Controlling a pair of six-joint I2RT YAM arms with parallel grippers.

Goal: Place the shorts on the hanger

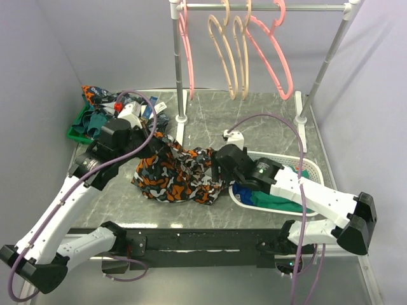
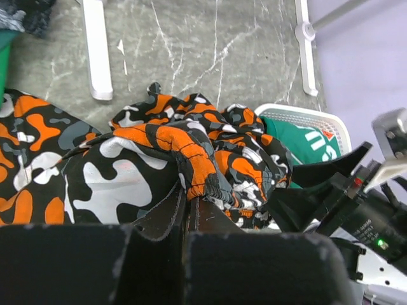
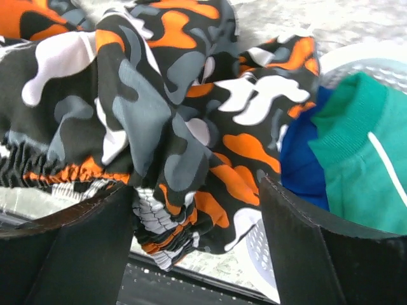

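While left gripper (image 2: 191, 204) is pinched on a waistband fold, shorts (image 1: 175, 171) hang bunched from it betw. arms, edge at basket (image 1: 306, 162) rim. Right gripper (image 3: 196, 190) gapes wide astride fabric, not gripping. Step: pickup. Next, prob.: right closes on cloth, then left opens.

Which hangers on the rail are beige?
The two beige hangers hang in the middle; the pink hangers flank them, one on each side.
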